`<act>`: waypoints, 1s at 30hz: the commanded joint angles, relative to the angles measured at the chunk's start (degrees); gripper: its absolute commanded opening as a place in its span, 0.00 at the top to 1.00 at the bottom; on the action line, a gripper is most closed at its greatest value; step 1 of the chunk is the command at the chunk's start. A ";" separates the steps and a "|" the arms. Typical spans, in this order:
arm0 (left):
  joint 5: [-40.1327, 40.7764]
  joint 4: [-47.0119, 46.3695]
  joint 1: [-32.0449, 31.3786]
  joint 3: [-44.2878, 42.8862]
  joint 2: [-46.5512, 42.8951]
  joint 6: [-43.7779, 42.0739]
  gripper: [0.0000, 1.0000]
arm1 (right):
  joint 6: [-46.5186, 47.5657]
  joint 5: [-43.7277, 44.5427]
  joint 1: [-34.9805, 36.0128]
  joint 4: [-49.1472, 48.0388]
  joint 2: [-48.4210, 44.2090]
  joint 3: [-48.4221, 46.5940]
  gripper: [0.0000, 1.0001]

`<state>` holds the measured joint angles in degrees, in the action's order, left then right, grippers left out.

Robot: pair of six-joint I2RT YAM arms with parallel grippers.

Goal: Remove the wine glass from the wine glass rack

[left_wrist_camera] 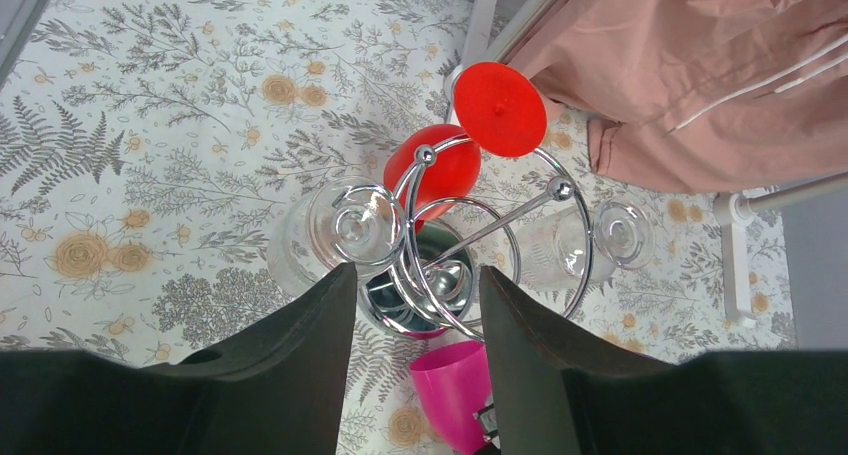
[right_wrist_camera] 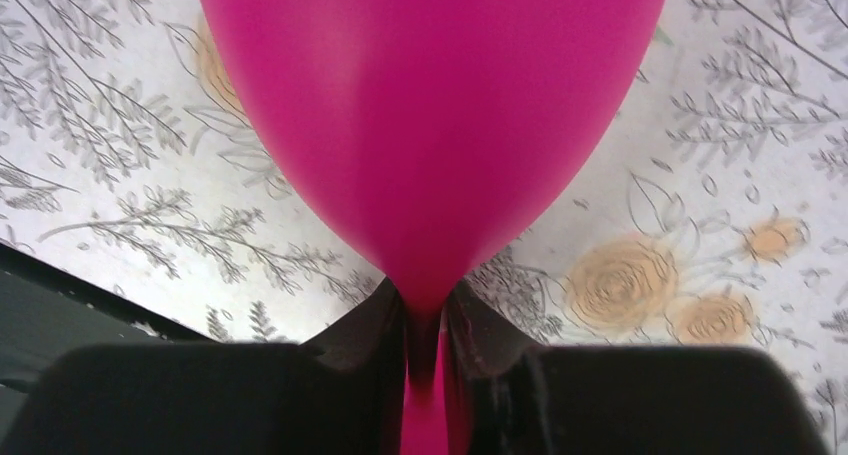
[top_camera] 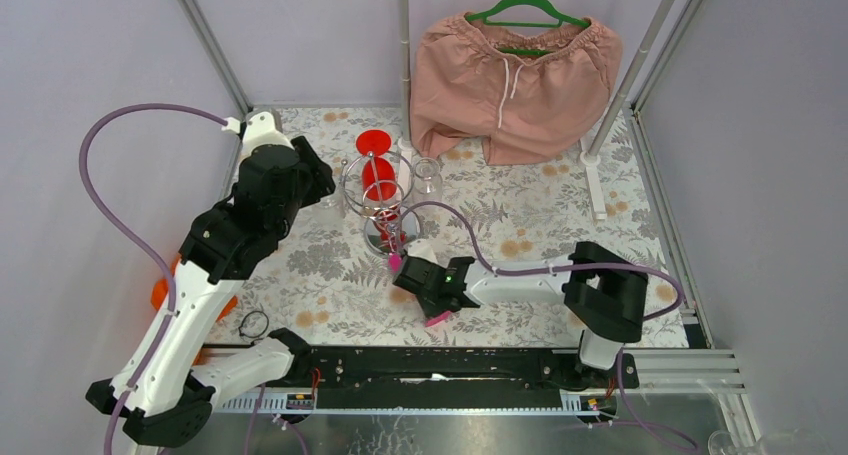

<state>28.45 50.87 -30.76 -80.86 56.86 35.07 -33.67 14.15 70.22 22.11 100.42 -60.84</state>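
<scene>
— What has the right gripper (right_wrist_camera: 425,320) got?
— The pink wine glass (right_wrist_camera: 430,105). Its fingers are pinched tight on the stem, and the bowl swells out just past the tips, above the flowered tablecloth (right_wrist_camera: 700,125).
— So it is off the wine glass rack (left_wrist_camera: 440,280)?
— Yes, free of the hooks. The rack stands near the held glass; I cannot tell whether they touch.
— And the left gripper (left_wrist_camera: 417,275)?
— Part open, holding nothing, right over the rack, whose post shows in the gap between its fingers.
— What hangs there?
— A red glass (left_wrist_camera: 500,107) beyond the fingertips, a clear glass (left_wrist_camera: 355,223) by one finger, a second clear glass (left_wrist_camera: 620,233) out past the other, all foot-up
</scene>
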 commanded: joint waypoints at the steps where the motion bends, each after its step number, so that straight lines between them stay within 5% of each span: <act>1: -1.65 -1.46 0.09 0.36 -1.52 -0.24 0.44 | -2.98 5.43 1.55 3.94 -6.69 2.27 1.00; 7: -11.40 -5.00 0.09 0.19 -2.35 -0.57 0.45 | -8.20 13.87 6.19 8.62 -17.79 5.84 1.00; 14: -32.64 -8.99 0.10 -2.17 -2.32 -0.84 0.45 | -10.38 26.88 15.86 13.92 -29.51 4.95 1.00; 21: -42.19 -10.41 0.14 -4.48 -1.94 -0.18 0.42 | -9.12 47.34 27.81 21.94 -27.66 -3.53 1.00; 30: -52.26 -11.15 0.13 -2.20 -3.68 0.03 0.39 | -14.84 66.15 30.96 31.52 -24.63 -9.08 1.00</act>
<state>-18.22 42.22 -30.76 -84.25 54.92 35.16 -44.12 66.54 100.47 48.05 76.31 -67.40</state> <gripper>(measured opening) 0.602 0.207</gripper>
